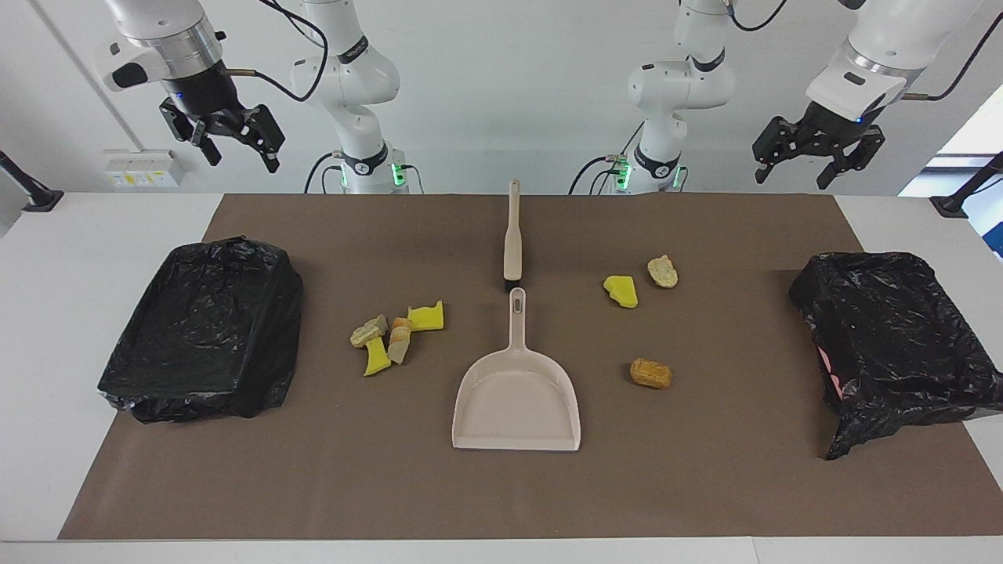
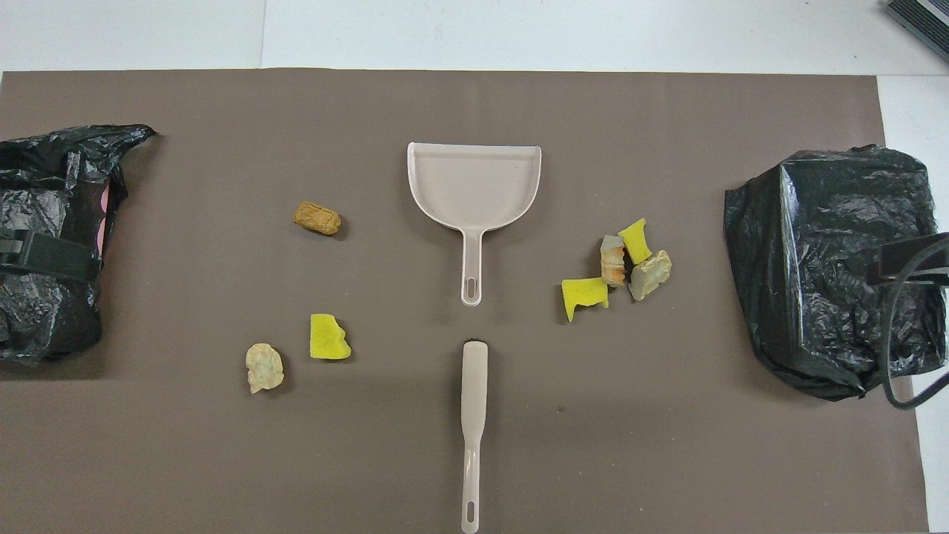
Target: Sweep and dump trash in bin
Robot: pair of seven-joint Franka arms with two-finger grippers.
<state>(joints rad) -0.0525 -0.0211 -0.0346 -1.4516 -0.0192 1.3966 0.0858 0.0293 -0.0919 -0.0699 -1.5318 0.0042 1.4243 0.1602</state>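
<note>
While both arms wait raised, the trash (image 1: 398,337) lies scattered on the bench (image 1: 705,486).
Left gripper (image 1: 819,160) and right gripper (image 1: 227,141) hold nothing, fingers wide; four lumps and three more (image 1: 642,313) flank the dustpan (image 1: 517,399) and brush (image 1: 512,235).

We see a beige dustpan (image 1: 515,399) and beige brush (image 1: 512,233) on a brown mat (image 1: 705,486), bright yellow and tan trash (image 1: 396,335), two black bin bags (image 1: 205,329), and a white counter (image 1: 47,352).
</note>
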